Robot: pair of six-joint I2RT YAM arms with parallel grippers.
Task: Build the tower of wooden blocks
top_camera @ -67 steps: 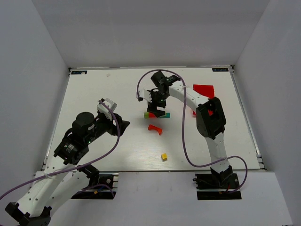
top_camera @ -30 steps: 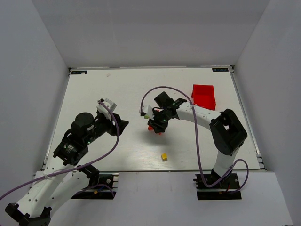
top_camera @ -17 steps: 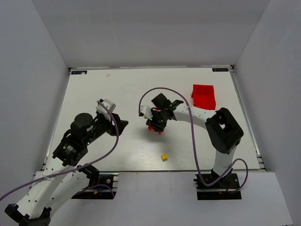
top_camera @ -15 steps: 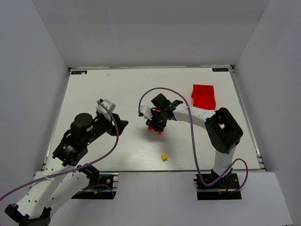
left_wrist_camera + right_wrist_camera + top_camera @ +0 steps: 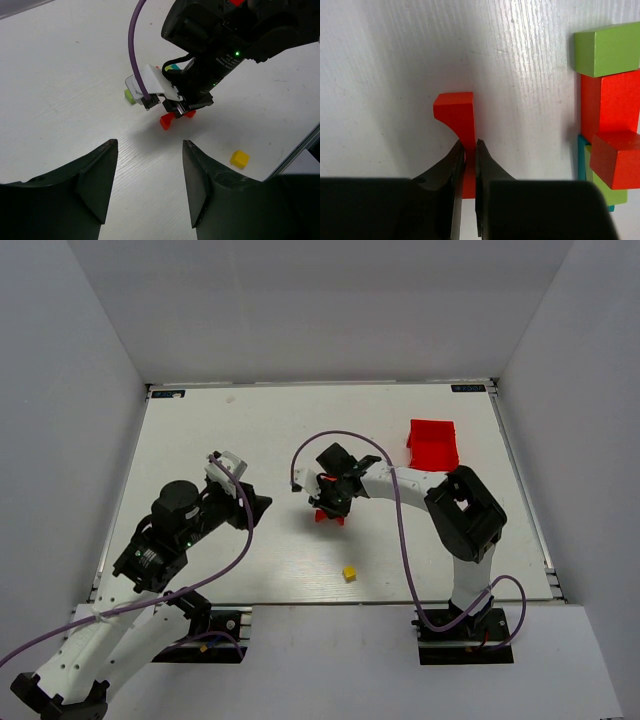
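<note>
In the right wrist view the red arch (image 5: pixel 455 107) lies on the white table, and my right gripper (image 5: pixel 467 145) is shut on its thin middle. To its right is the tower's start: a green block (image 5: pixel 607 50), a red block (image 5: pixel 612 100), a red cube (image 5: pixel 615 160) and a teal bar (image 5: pixel 581 155). From above, the right gripper (image 5: pixel 330 506) covers most of the arch (image 5: pixel 328 518). My left gripper (image 5: pixel 149 145) hovers open and empty left of them, seeing the arch (image 5: pixel 172 119) and a green cube (image 5: pixel 129 95).
A loose yellow cube (image 5: pixel 349 573) sits nearer the arm bases, also in the left wrist view (image 5: pixel 239 158). A red plastic bin (image 5: pixel 433 443) stands at the back right. The right arm's purple cable loops over the blocks.
My right gripper has come down and nearer the arm bases, to the arch, and its jaws have closed on it. The left arm stays put, its jaws a little narrower.
</note>
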